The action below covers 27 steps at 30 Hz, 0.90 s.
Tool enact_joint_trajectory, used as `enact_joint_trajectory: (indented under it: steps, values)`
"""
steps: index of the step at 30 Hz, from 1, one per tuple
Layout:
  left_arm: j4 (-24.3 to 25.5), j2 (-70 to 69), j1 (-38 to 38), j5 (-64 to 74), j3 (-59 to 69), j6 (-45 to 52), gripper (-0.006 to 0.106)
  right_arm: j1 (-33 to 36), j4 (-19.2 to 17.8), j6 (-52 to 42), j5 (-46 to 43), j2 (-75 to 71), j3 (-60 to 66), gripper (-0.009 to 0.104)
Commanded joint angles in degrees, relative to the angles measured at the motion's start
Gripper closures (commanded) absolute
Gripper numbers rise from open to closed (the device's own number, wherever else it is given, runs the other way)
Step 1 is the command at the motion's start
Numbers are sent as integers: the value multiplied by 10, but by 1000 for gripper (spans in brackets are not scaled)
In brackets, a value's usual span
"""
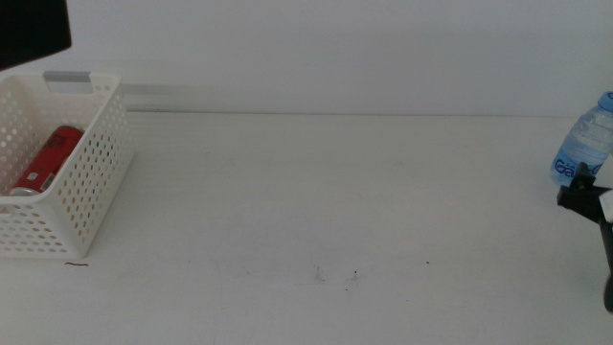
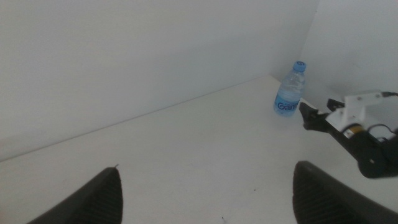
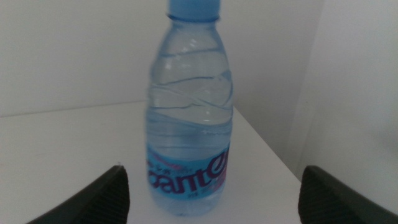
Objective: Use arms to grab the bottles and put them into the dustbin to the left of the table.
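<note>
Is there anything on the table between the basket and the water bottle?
No. The middle view shows only bare table between basket and bottle.

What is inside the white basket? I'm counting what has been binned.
A red cola can lies tilted inside the basket. Its near wall hides part of the floor, so anything else there cannot be seen.

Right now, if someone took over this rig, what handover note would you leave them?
Right gripper: jaws open, lined up on the upright water bottle at the table's far right, not gripping yet.
Left gripper: jaws open, empty, out of the middle view.
Done: red cola can lies in the dustbin.
Left: close on the water bottle and carry it to the dustbin. No yellow tea bottle in view.
</note>
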Motion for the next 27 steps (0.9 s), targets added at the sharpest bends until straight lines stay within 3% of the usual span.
enact_joint_trajectory:
  steps: [1, 5, 18, 19, 21, 25, 27]
  values:
    - [0, -1, -2, -7, 1, -4, 7, -13, 7, -13, 27, 29, -40, 7]
    - [0, -1, -2, -7, 1, -5, 7, -23, -30, -13, 61, 67, -102, 7]
    - [0, -1, -2, -7, 1, -4, 7, -24, 13, -92, 144, 161, -287, 11]
    - [0, -1, -2, -7, 1, -4, 7, -24, 19, -102, 150, 162, -294, 15]
    - [0, -1, -2, -7, 1, -4, 7, -24, 26, -123, 151, 163, -304, 35]
    - [0, -1, -2, -7, 1, -5, 7, -23, 13, -143, 166, 162, -309, 98]
    - [0, -1, -2, -7, 1, -5, 7, -3, -5, -139, 215, 143, -309, 97]
